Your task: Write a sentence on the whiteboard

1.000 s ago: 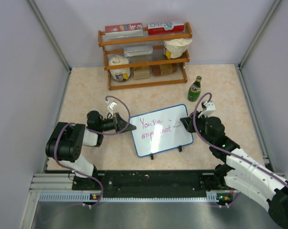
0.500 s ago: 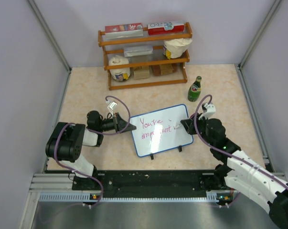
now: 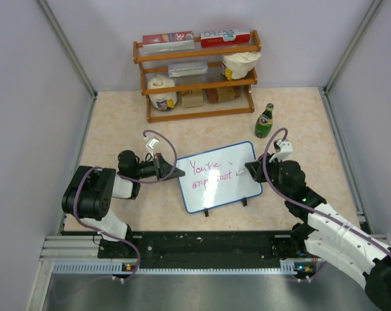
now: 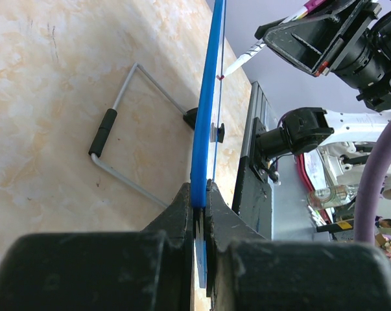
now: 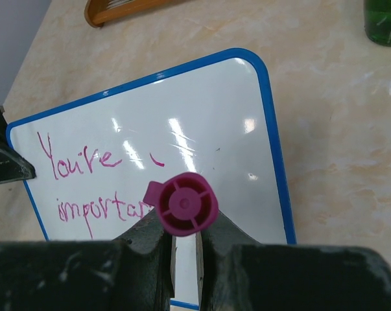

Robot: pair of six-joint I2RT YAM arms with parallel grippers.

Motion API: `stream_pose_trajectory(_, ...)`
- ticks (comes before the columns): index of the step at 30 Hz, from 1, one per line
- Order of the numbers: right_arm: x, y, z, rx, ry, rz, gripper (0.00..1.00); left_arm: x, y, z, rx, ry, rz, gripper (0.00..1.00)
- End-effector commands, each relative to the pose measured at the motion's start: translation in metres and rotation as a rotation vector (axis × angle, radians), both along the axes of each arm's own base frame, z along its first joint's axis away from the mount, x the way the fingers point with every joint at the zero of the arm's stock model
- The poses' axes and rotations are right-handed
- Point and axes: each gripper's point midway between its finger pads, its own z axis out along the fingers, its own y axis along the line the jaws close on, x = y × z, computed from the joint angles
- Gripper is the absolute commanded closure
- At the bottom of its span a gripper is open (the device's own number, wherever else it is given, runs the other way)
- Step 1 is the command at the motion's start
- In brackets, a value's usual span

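Clamping the blue frame of the whiteboard [image 3: 218,176] at its left edge, the left pincer [image 4: 200,194] is closed tight on it. In the left wrist view we see the frame edge-on between the two black fingers. The board rests near the middle of the beige marbled worktop [image 3: 117,123] on small black feet. A wire stand [image 4: 127,116] with a black sleeve reaches out on its back side.

We record the right pincer [image 5: 185,241] closed on a magenta marker [image 5: 187,203], cap end facing the wrist camera. Its tip is at the board's face near the right edge, at the end of the second line; we cannot confirm contact. We read the magenta writing as "You're" on top and "importan" below, the last letters hidden behind the marker. A short stroke sits right of "You're".

A green glass bottle [image 3: 264,121] stands upright beyond the board's right corner, apart from it. A wooden shelf rack [image 3: 196,76] holding boxes and bags stands at the back wall.
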Motion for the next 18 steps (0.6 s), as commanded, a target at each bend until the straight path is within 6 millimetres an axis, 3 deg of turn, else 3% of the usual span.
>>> stream_pose_trajectory(1,0.014,-0.005,0.02,0.005,-0.045,-0.053,1.0,0.014,0.005,-0.002,0.019,-0.08,0.06,1.0)
stream_pose_trajectory(18,0.023,-0.007,0.034,0.009,-0.074,-0.088,1.0,0.014,0.005,-0.002,0.02,-0.083,0.06,1.0)
